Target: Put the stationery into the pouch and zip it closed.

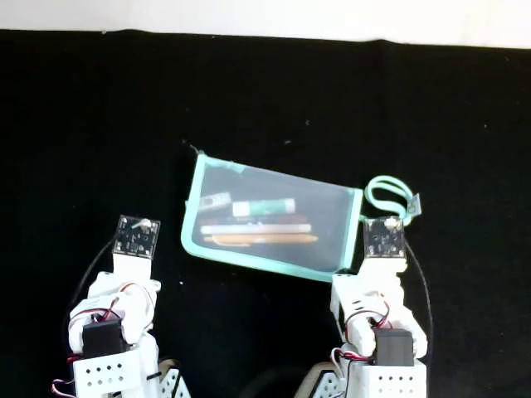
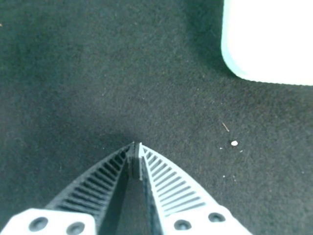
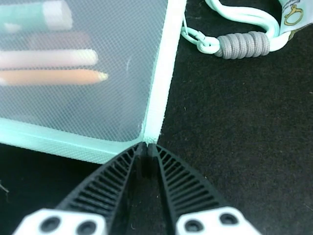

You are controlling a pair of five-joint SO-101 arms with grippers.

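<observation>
Pouch [image 1: 328,228] flat on worktop [image 1: 249,108], stationery [image 1: 259,238] inside, left tool [image 2: 136,145] pressed together near it, right tool [image 3: 147,145] together at its corner.

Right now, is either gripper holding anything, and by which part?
Left gripper: shut over the table, holding nothing. Right gripper: shut, tips at the corner trim of the pouch; whether it pinches it cannot be told.

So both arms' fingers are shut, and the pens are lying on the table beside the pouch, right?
Not quite. The left fingers and right fingers are shut, but the pens lie inside the pouch, not beside it; the high view shows them through its mesh.
</observation>
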